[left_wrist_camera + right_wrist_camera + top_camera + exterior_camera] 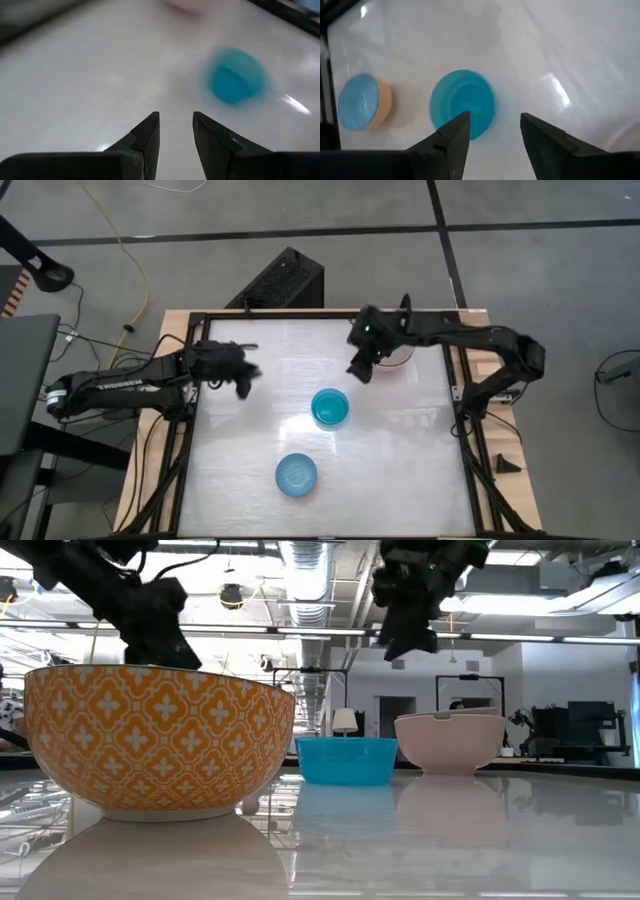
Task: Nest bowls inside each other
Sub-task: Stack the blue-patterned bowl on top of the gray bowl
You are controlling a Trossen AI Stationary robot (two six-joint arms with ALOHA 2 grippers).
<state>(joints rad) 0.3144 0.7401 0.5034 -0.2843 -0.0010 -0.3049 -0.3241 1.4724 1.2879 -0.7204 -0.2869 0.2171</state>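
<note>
A teal bowl [330,408] stands upright near the table's middle and also shows in the right wrist view [462,102]. A light-blue bowl with an orange patterned outside [297,475] stands nearer the front edge [160,740]. A salmon-pink bowl [450,743] stands at the far right, partly under my right arm in the high view. My right gripper [360,370] hangs open above the table between the pink and teal bowls, with nothing between its fingers [495,132]. My left gripper [245,383] hovers open over the table's left part, also with nothing between its fingers [176,140].
A black frame [460,395] runs around the white tabletop. Bare tabletop lies left of the teal bowl and along the right side. A black box [280,280] stands on the floor behind the far edge.
</note>
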